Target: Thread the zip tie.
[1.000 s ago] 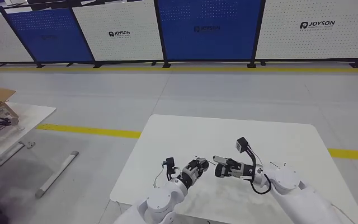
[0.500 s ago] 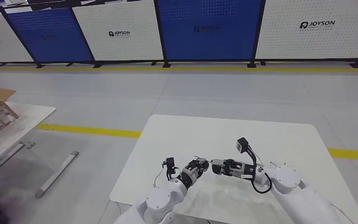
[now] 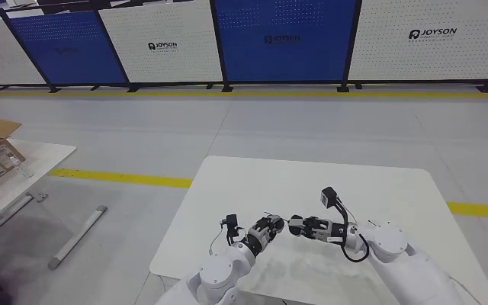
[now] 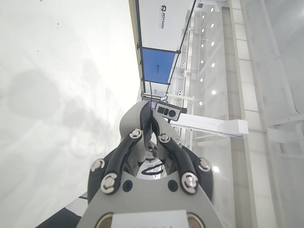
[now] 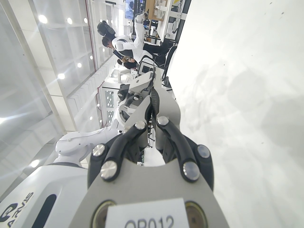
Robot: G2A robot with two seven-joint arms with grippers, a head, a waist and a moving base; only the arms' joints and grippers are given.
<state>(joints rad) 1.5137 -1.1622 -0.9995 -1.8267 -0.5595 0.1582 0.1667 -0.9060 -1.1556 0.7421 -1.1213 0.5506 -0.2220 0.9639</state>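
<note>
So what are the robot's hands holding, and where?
The thin black zip tie: left fingers pinch its strap, tip poking out; right fingers pinch it too, part unclear.

The top camera looks down on the white table (image 3: 320, 183). Both wrist cameras sit low over it, facing each other.

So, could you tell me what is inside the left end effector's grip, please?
A thin black zip tie is pinched in the shut left end effector, its end poking out past the fingertips. The stretch between the pads is covered.
</note>
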